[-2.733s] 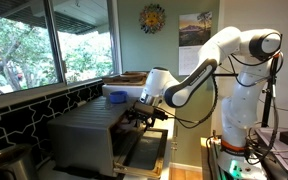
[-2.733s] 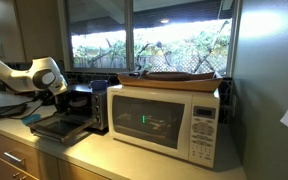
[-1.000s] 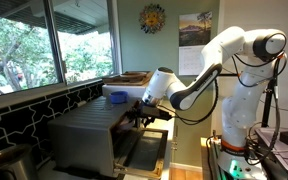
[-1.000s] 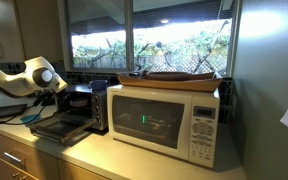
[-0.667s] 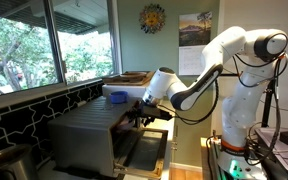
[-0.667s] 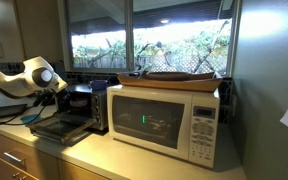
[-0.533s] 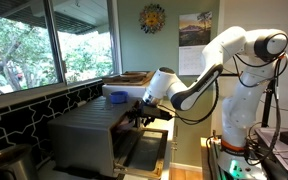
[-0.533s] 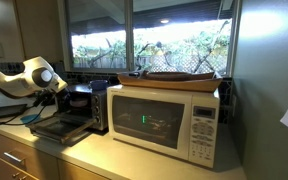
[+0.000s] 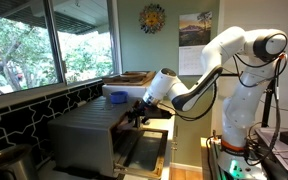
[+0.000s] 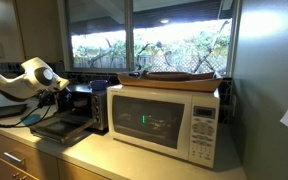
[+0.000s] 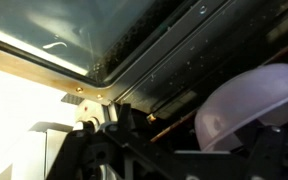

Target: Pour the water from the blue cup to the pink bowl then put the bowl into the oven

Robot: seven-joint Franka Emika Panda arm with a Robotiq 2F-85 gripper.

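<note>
The pink bowl (image 11: 252, 104) fills the right of the wrist view, pale lilac against the dark inside of the oven; that picture seems to stand upside down. My gripper (image 11: 184, 158) is open, its dark fingers (image 11: 104, 160) close beside the bowl but not clamped on it. In both exterior views the gripper (image 9: 136, 117) (image 10: 57, 98) hangs at the mouth of the grey oven (image 9: 84, 135) (image 10: 87, 106), above its lowered door (image 9: 144, 152) (image 10: 58, 128). The blue cup (image 9: 115, 96) stands on top of the oven.
A white microwave (image 10: 169, 118) with a flat tray on top stands beside the oven. Windows and a tiled backsplash (image 9: 24, 115) run behind the counter. The robot's base and cables (image 9: 239, 140) sit past the oven door.
The arm has drawn back a little from the oven mouth. The jaws stay open.
</note>
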